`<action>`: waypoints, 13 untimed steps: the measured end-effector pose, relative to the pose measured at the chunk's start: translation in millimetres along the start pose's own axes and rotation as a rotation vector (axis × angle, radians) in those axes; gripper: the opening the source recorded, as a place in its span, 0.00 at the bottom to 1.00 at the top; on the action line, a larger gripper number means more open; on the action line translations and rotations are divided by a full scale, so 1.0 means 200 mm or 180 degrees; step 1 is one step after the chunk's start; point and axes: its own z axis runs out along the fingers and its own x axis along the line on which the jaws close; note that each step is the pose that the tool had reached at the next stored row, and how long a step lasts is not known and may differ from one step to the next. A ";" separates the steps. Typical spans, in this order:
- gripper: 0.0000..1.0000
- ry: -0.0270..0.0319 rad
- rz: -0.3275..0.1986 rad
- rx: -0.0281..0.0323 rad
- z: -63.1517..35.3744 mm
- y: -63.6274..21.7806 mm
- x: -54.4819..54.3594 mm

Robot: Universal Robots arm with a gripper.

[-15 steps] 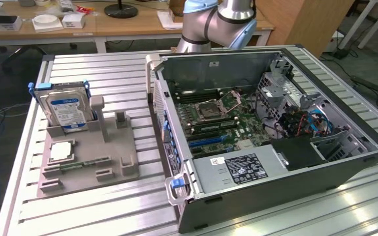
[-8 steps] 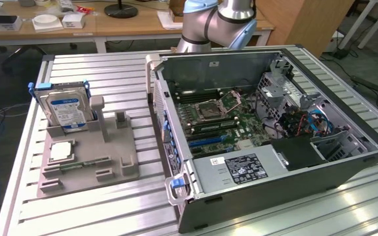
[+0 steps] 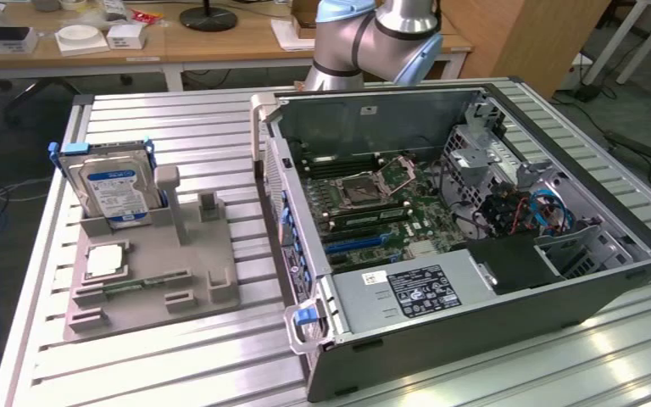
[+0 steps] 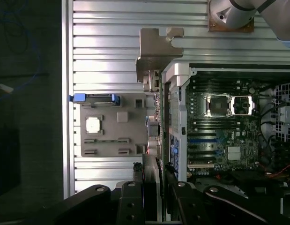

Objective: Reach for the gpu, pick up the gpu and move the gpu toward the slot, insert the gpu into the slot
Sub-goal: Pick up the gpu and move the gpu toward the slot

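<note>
My gripper (image 4: pixel 152 206) hangs high above the table, looking straight down. It is shut on the gpu (image 4: pixel 152 180), a thin dark card seen edge-on between the two black fingers (image 4: pixel 130 201). The card hangs over the side wall of the open computer case (image 3: pixel 597 288), between the grey fixture (image 4: pixel 112 124) and the motherboard (image 4: pixel 219 131). The motherboard's blue and black expansion slots (image 4: pixel 201 140) lie inside the case, well below the card; I cannot tell which one is the slot. In the exterior view the same slots (image 3: pixel 354 242) show, along with the arm's lower part (image 3: pixel 371 34) at the back.
The grey fixture (image 3: pixel 190 263) on the slatted aluminium table carries an upright silver hard drive (image 3: pixel 114 191), a square processor chip (image 3: pixel 108 261) and a narrow memory stick (image 3: pixel 133 287). A power supply (image 3: pixel 416 288) fills the case's near end. A wooden desk (image 3: pixel 133 42) stands behind.
</note>
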 end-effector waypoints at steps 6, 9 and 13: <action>0.28 -0.0007 -0.0001 0.0000 0.055 -0.006 0.00; 0.28 -0.0011 -0.0001 -0.0001 0.082 -0.008 0.00; 0.28 -0.0011 -0.0001 0.0000 0.118 -0.014 0.00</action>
